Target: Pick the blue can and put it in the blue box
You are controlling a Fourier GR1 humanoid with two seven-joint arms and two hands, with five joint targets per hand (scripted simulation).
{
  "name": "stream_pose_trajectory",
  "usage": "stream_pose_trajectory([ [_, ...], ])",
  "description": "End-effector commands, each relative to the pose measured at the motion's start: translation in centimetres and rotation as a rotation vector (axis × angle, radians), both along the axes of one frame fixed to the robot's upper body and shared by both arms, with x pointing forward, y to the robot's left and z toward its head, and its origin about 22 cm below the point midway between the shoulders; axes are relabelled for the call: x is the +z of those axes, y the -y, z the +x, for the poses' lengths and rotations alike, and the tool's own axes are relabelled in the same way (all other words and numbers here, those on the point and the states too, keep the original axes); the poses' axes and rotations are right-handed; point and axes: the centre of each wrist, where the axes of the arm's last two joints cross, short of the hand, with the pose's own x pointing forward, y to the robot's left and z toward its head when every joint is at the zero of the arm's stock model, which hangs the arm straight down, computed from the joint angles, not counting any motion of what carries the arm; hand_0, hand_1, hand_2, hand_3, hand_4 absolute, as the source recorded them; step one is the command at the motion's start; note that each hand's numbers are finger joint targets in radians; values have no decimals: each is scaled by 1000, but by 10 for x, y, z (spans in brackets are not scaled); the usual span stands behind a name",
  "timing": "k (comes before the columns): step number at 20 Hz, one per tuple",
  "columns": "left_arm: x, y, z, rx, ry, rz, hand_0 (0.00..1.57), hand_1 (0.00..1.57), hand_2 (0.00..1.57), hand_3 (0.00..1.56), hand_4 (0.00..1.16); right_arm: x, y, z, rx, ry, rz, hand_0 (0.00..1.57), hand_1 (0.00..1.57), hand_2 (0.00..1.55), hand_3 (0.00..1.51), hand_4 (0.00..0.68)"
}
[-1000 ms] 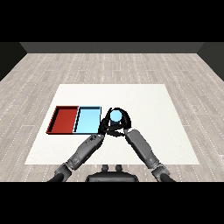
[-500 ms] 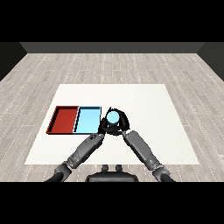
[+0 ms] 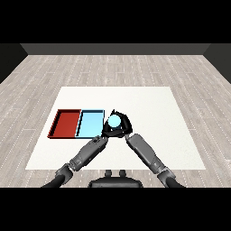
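No legible txt or labels.

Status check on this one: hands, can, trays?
Right hand shut on can, just right of blue tray. Left hand low beside it, fingers unclear. Red tray beyond.

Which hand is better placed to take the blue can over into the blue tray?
Right. The right hand is curled round the blue can, just right of the light blue tray. The left hand sits lower, at the tray's near corner, holding nothing.
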Motion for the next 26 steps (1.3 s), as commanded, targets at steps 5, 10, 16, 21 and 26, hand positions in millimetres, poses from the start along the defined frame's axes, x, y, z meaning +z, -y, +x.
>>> stream_pose_trajectory([
  [5, 6, 9, 10, 78, -64, 23, 1571, 1571, 1571, 1483, 1138, -12, -2, -2, 32, -30, 41, 1428, 1428, 1462, 1378, 524],
  [10, -4, 2, 5, 99, -56, 54, 1571, 1571, 1553, 1456, 1136, 4, -11, -1, 39, -27, 37, 1423, 1423, 1457, 1378, 531],
  [16, 4, 8, -2, 118, -4, 58, 1571, 1571, 1555, 1467, 1141, -10, 3, 4, 24, -8, 61, 1332, 1332, 1403, 1302, 496],
  [21, 4, 7, 4, 133, -10, 58, 1571, 1571, 1559, 1466, 1138, 1, -3, -4, -19, -8, -26, 0, 0, 0, 0, 0],
  [26, -3, 1, 10, 139, -1, 56, 1571, 1571, 1568, 1477, 1142, 0, 17, -2, -20, 6, -32, 0, 0, 0, 0, 0],
])
